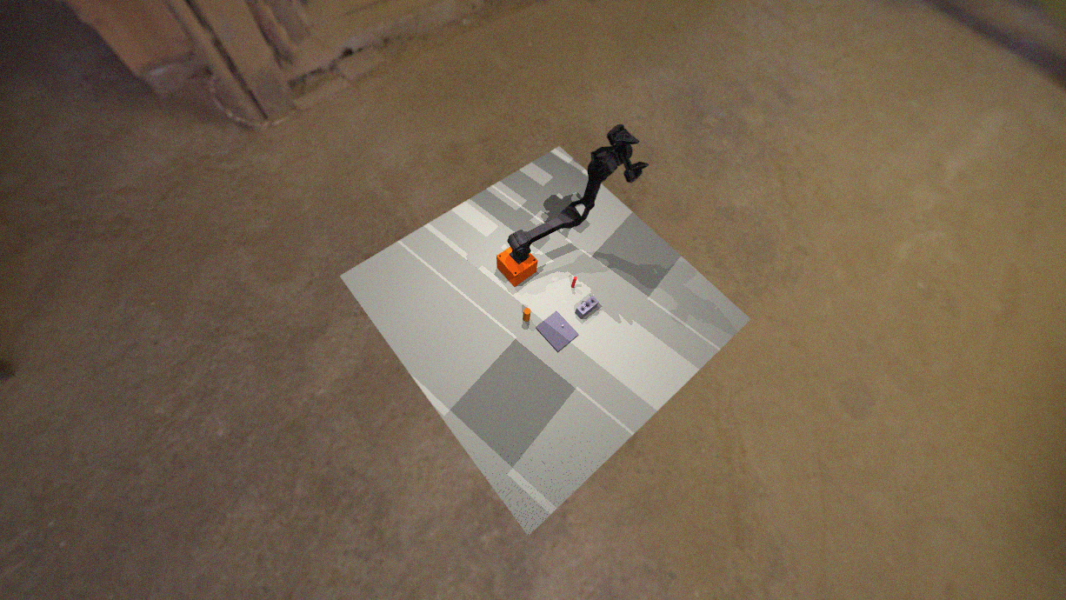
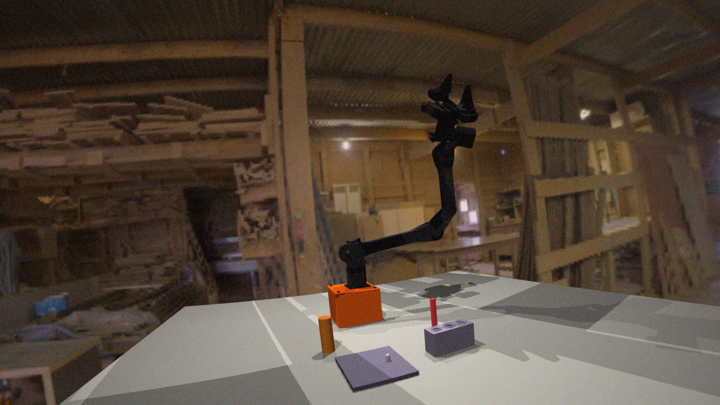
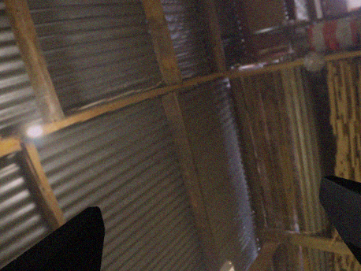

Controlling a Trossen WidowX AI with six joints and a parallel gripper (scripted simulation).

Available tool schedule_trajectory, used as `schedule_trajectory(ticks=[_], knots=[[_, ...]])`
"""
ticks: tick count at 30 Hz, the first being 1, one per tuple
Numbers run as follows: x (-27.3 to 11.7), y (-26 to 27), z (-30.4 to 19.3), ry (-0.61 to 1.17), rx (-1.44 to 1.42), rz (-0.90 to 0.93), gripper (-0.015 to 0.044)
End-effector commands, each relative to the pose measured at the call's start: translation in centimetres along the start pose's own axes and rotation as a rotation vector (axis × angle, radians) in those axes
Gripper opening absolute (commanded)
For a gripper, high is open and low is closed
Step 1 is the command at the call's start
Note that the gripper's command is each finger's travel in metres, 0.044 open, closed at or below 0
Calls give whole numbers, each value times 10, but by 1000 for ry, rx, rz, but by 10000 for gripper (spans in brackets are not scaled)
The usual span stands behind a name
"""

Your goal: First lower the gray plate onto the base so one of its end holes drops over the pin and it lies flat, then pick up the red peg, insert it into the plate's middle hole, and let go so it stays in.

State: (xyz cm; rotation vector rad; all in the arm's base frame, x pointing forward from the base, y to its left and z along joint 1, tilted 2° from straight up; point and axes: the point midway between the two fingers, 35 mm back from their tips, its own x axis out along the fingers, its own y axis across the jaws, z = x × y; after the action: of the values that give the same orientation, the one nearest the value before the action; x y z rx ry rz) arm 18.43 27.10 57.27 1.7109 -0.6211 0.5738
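Note:
The gray plate (image 1: 587, 310) (image 2: 450, 344) is a thick purple-gray bar with three holes in its top. It rests on the table beside the base, apart from it. The base (image 1: 556, 343) (image 2: 360, 374) is a flat purple-gray square with a short pale pin (image 1: 562, 325) (image 2: 387, 357) standing on it. The red peg (image 1: 573, 282) (image 2: 433, 310) stands upright behind the plate in the exterior view, which hides its lower end. My gripper (image 1: 642, 152) (image 2: 458, 81) (image 3: 214, 204) is open and empty, high above the table and pointing upward, far from all the parts.
An orange cylinder (image 1: 526, 315) (image 2: 326, 334) stands upright near the base, on the side away from the plate. The arm rises from an orange box (image 1: 516, 268) (image 2: 356, 307) behind these parts. The wrist view shows only the fingers and the building's roof and walls.

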Motion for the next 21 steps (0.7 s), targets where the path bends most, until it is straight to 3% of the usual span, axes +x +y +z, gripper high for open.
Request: schedule_trajectory(ticks=[1,3,10,16,21], knots=[[0,0,0,0,0,0,426],[-1,11,4,-1,75,11,440],[-10,106,67,-12,830,109,440],[-6,158,154,-51,1556,193,440],[5,168,234,-123,2153,284,440]])
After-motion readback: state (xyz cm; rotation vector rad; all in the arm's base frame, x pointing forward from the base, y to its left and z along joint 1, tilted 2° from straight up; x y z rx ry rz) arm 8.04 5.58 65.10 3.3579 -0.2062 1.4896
